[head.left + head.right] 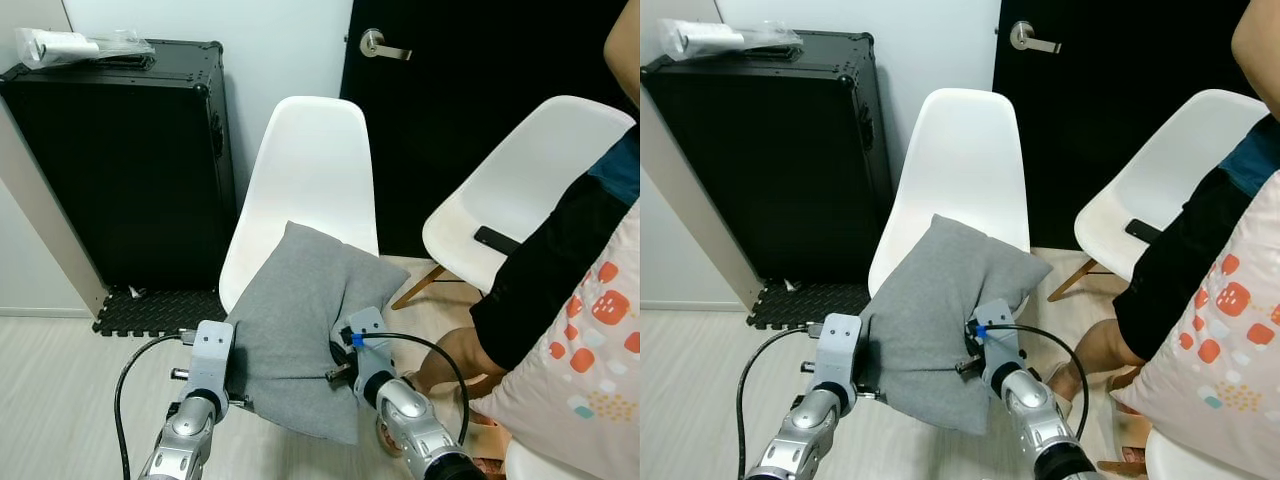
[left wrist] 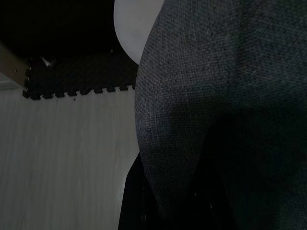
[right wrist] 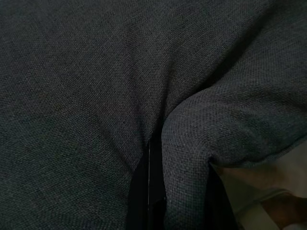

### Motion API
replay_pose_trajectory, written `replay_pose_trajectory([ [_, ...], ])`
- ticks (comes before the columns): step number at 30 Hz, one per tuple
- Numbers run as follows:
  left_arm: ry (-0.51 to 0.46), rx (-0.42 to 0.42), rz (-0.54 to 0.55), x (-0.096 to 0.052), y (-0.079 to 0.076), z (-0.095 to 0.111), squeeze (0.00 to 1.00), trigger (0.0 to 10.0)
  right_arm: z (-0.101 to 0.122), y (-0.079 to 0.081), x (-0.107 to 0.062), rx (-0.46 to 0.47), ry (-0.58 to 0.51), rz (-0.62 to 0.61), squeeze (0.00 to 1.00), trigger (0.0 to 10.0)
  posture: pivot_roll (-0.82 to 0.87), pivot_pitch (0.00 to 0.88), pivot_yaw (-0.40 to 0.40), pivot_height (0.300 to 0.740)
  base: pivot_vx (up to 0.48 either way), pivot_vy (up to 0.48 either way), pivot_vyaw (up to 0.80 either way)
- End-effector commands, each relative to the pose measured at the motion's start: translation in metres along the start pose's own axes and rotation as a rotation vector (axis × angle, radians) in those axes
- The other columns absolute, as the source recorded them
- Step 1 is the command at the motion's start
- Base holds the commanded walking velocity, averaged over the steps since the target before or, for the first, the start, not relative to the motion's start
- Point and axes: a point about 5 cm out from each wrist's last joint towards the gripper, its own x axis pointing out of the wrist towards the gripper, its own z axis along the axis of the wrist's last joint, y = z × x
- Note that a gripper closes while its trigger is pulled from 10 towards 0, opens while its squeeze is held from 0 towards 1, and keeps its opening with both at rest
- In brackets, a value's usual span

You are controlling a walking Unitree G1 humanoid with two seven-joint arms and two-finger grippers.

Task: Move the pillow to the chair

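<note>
Against the white chair (image 1: 310, 170), the grey pillow (image 1: 300, 320) leans seatward, pinched by left fingers (image 2: 134, 201) (apparently) and right fingers (image 3: 148, 191), one per side.

black door (image 1: 480, 110), black case (image 1: 125, 160), pale floor (image 1: 60, 400)

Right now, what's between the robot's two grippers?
The grey pillow, pressed between the left gripper and right gripper over the white chair, seen in both eye views.
</note>
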Motion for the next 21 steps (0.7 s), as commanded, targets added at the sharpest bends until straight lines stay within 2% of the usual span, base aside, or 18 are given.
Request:
replay_pose_trajectory([
  [1,-0.043,-0.007,0.102,0.006,0.022,0.012,0.00,10.0,-0.009,-0.010,-0.007,-0.028,0.036,-0.029,0.00,10.0,-0.06,0.070,-0.047,0.740,0.000,0.000,0.00],
  [7,-0.057,-0.015,0.106,0.012,0.024,0.022,0.00,10.0,-0.004,-0.013,-0.005,-0.031,0.022,-0.039,0.00,10.0,-0.07,0.068,-0.039,0.740,0.000,0.000,0.00],
  [8,-0.063,-0.008,0.105,0.014,0.023,0.025,0.00,10.0,-0.003,-0.016,-0.004,-0.020,0.025,-0.049,0.00,10.0,-0.05,0.035,-0.054,0.740,0.000,0.000,0.00],
  [12,-0.086,-0.011,0.124,0.016,0.025,0.032,0.00,10.0,-0.002,-0.018,-0.002,0.006,0.027,-0.057,0.00,10.0,-0.03,0.038,-0.079,0.740,0.000,0.000,0.00],
  [15,-0.078,-0.014,0.151,0.012,0.032,0.027,0.00,10.0,-0.002,-0.013,0.000,0.011,0.023,-0.042,0.00,10.0,-0.01,0.039,-0.069,0.740,0.000,0.000,0.00],
  [21,-0.062,0.004,0.158,0.007,0.038,0.017,0.00,10.0,0.000,-0.014,-0.001,0.101,-0.003,-0.045,0.00,10.0,0.00,0.057,-0.076,0.740,0.000,0.000,0.00],
])
